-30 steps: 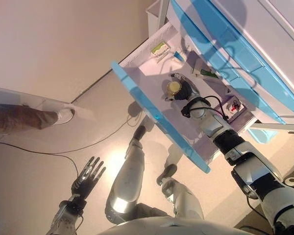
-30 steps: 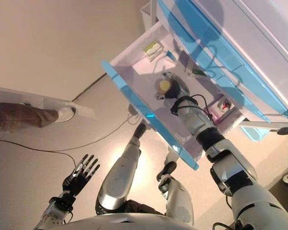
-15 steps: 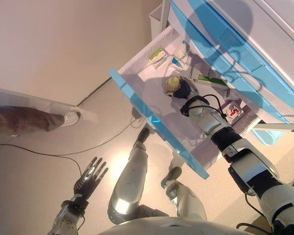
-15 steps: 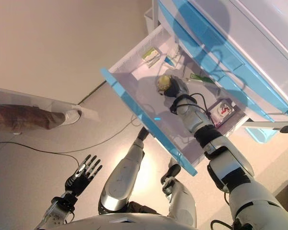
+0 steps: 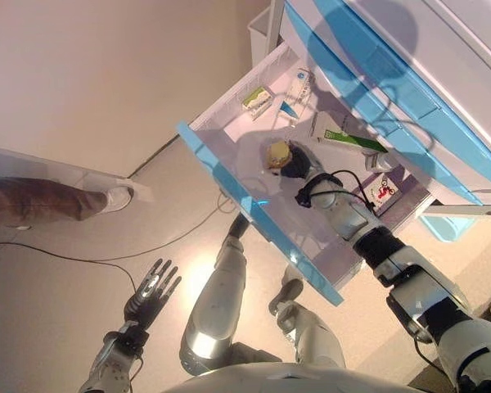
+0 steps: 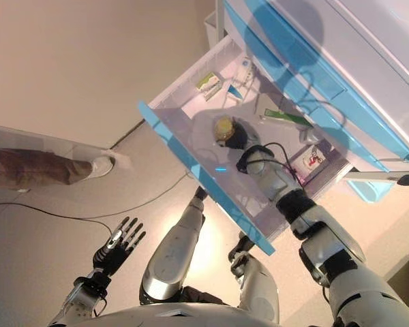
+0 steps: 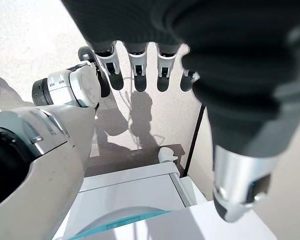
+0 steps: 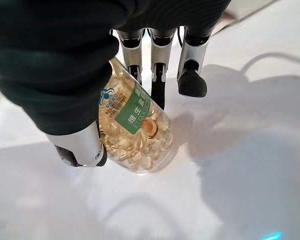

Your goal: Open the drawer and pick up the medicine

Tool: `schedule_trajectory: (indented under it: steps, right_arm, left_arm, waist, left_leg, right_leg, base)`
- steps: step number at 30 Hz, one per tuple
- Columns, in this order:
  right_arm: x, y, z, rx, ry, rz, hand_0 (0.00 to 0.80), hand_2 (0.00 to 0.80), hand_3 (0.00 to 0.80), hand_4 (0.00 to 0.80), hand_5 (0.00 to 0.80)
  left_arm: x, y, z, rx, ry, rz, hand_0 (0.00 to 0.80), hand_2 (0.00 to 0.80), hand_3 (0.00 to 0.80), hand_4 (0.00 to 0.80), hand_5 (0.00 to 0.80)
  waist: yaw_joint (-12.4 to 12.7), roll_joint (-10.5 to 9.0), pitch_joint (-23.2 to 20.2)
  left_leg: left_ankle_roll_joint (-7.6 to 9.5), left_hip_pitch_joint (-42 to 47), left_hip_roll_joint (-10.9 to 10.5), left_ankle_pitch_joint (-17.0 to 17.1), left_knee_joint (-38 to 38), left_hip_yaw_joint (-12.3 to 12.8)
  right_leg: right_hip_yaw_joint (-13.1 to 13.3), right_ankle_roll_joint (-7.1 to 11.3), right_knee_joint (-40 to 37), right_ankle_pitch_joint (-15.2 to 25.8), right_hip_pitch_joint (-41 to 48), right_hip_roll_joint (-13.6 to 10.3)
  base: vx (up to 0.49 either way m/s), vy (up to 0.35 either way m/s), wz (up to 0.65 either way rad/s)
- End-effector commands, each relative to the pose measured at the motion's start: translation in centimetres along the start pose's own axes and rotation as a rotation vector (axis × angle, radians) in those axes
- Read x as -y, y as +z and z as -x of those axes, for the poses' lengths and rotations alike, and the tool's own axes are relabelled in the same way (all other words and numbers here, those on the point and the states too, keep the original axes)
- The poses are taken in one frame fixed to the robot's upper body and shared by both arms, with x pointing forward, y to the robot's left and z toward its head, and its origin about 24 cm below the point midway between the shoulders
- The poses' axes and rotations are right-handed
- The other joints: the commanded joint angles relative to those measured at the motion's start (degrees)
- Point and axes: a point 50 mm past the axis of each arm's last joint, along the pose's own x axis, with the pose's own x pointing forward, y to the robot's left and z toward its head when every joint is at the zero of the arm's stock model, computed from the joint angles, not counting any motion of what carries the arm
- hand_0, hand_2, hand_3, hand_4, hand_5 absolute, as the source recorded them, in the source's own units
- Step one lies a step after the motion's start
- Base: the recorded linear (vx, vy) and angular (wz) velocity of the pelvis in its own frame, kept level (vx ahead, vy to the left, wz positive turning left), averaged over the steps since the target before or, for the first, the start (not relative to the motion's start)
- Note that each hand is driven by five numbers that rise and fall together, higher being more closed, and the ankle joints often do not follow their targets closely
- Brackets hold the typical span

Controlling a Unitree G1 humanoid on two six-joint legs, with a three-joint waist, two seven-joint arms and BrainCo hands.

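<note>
The drawer point(image 5: 245, 205), white inside with a blue front, stands pulled out of the cabinet. My right hand point(image 5: 301, 166) is inside it, fingers and thumb point(image 8: 80, 147) curled round the medicine bottle point(image 8: 137, 132). The bottle is clear, full of yellow capsules, with a green label; it also shows in the left eye view point(image 5: 277, 152). The bottle is close over the drawer's white floor; I cannot tell whether it touches. My left hand point(image 5: 150, 292) hangs open low at the left, over the floor, holding nothing.
In the drawer behind my hand lie a small green-white box point(image 5: 256, 97), a long green-white box point(image 5: 344, 137), a small white pack point(image 5: 299, 82) and a purple pack point(image 5: 382, 190). The cabinet's shut blue drawers point(image 5: 393, 74) overhang. A person's leg and shoe point(image 5: 110, 196) are at left.
My right hand with the bottle has drawn back a little toward the drawer's front, uncovering the long box behind it. The view has shifted slightly. The left hand has stayed put.
</note>
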Motion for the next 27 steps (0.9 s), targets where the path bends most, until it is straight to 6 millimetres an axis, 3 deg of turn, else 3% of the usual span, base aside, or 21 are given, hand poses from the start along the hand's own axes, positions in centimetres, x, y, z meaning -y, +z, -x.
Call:
schedule_trajectory:
  steps: [1,5,12,18,27]
  right_arm:
    - [2.6,6.6,0.5,0.348,-0.056,0.041,0.8,0.8,0.8,0.8,0.8]
    - [5.4,10.9,3.0,0.577,-0.047,0.076,0.8,0.8,0.8,0.8,0.8]
    - [7.7,14.7,7.4,0.831,0.009,0.081,0.8,0.8,0.8,0.8,0.8]
    - [9.4,15.6,9.3,0.901,0.07,-0.012,0.8,0.8,0.8,0.8,0.8]
    - [12.0,14.8,8.4,0.826,0.052,-0.248,0.8,0.8,0.8,0.8,0.8]
  left_arm:
    - [-0.7,-0.2,1.3,0.014,0.019,-0.028,0.0,0.0,0.0,0.0,0.0]
    - [-0.7,-0.3,1.3,0.025,0.025,-0.028,0.0,0.0,0.0,0.0,0.0]
    - [-0.9,-1.1,1.7,-0.006,0.051,-0.035,0.0,0.0,0.0,0.0,0.0]
    - [-0.9,-1.9,2.0,-0.045,0.088,-0.028,0.0,0.0,0.0,0.0,0.0]
    - [-0.8,-3.7,1.8,-0.122,0.149,0.008,0.0,0.0,0.0,0.0,0.0]
  waist:
    - [-1.35,-1.74,1.17]
    - [-2.29,-2.25,1.16]
    - [-4.01,-3.29,-3.7]
    - [-5.59,-4.23,-9.44]
    - [-8.1,-3.99,-17.34]
  left_leg:
    - [4.01,1.97,-2.65,-4.85,0.88,0.63]
    - [3.75,6.44,-2.04,-4.78,-1.29,1.1]
    - [3.58,11.2,-1.35,-4.69,-4.41,1.84]
    - [3.34,15.0,-0.67,-4.61,-6.98,2.72]
    - [2.74,20.85,0.7,-4.03,-11.27,4.93]
  right_leg:
    - [1.35,0.19,-1.2,9.02,-1.18,-1.44]
    - [2.37,0.61,-2.15,8.89,2.01,-1.55]
    - [3.93,0.94,-3.93,8.92,4.87,-1.52]
    - [5.1,1.1,-5.61,9.24,6.88,-1.59]
    - [6.0,0.86,-8.1,9.79,9.93,-1.74]
  base:
    - [-0.009,-0.034,-0.09]
    - [0.007,-0.029,-0.18]
    - [0.042,-0.017,-0.16]
    - [0.062,-0.014,-0.12]
    - [0.09,0.026,-0.12]
